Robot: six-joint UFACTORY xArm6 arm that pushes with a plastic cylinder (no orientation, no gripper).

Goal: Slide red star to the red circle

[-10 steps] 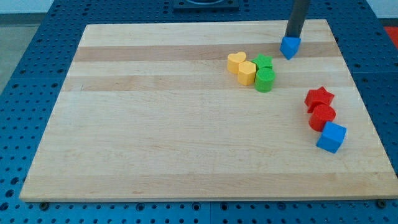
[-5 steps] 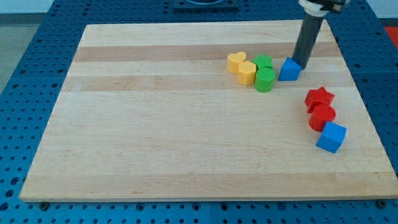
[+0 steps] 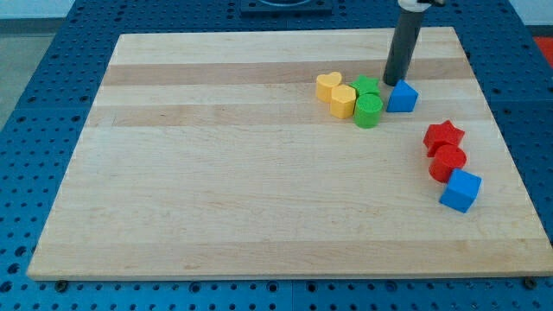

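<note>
The red star [image 3: 443, 136] lies near the view's right edge of the wooden board [image 3: 216, 190]. The red circle [image 3: 448, 161] sits right below it and touches it. My tip [image 3: 393, 82] stands at the top left corner of a small blue block [image 3: 403, 97], up and to the left of the red star, well apart from it.
A blue cube [image 3: 460, 190] touches the red circle from below. A yellow heart, another yellow block, a green star [image 3: 366, 86] and a green cylinder [image 3: 368, 111] cluster left of the small blue block.
The small blue block was pushed down from near the board's top edge to beside the green blocks. My tip has since shifted from its right side to its top left.
</note>
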